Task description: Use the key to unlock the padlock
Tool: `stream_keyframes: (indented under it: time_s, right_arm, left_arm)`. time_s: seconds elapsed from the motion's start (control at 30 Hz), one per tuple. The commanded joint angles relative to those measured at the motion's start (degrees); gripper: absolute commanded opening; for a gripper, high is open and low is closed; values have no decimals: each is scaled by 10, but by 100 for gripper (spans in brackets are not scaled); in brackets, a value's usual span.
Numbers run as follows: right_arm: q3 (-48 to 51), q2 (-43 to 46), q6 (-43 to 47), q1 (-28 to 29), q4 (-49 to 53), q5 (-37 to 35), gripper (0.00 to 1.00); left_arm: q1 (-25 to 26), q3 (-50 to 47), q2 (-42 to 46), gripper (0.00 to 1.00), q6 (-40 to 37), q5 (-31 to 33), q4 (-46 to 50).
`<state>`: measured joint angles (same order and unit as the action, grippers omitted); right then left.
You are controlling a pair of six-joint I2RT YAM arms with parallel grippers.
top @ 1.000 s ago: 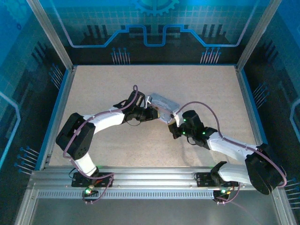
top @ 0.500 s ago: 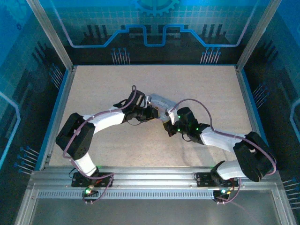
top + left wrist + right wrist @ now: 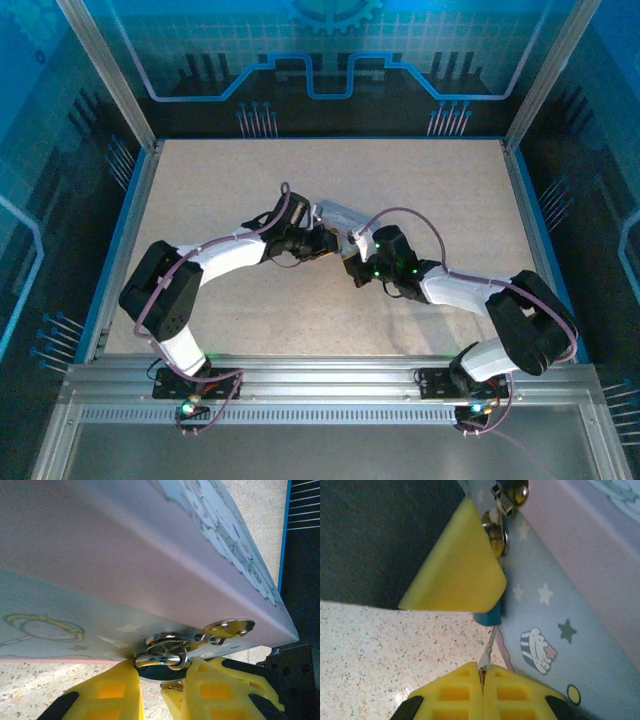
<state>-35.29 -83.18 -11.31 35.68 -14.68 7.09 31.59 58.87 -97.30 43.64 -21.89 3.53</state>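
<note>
The small dark padlock (image 3: 161, 673) hangs by its shiny shackle from the hasp (image 3: 229, 627) on the front of a pastel tin box (image 3: 150, 545). My left gripper (image 3: 160, 676) is shut on the padlock, one yellow finger on each side. In the right wrist view the padlock (image 3: 488, 616) looks bluish under a left finger (image 3: 460, 575). My right gripper (image 3: 482, 676) is shut on the thin key (image 3: 487, 652), whose blade runs up to the padlock's underside. From above, the left gripper (image 3: 322, 240) and right gripper (image 3: 352, 268) meet at the box (image 3: 340, 214).
The tin box, printed with stars and a cupcake (image 3: 537, 650), lies mid-table on the speckled tabletop (image 3: 420, 180). A blue rim and metal frame posts (image 3: 135, 200) border the table. Both arms' cables arch over the wrists near the box.
My right arm has swung left and its gripper has come in closer to the box and the left gripper. The left arm has stayed put, still gripping the padlock.
</note>
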Motion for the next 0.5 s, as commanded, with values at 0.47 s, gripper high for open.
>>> stream_keyframes:
  time_s: [0.47]
  right_arm:
    - [6, 6, -5, 3, -38, 14, 0]
  left_arm:
    - [5, 1, 26, 17, 10, -17, -30]
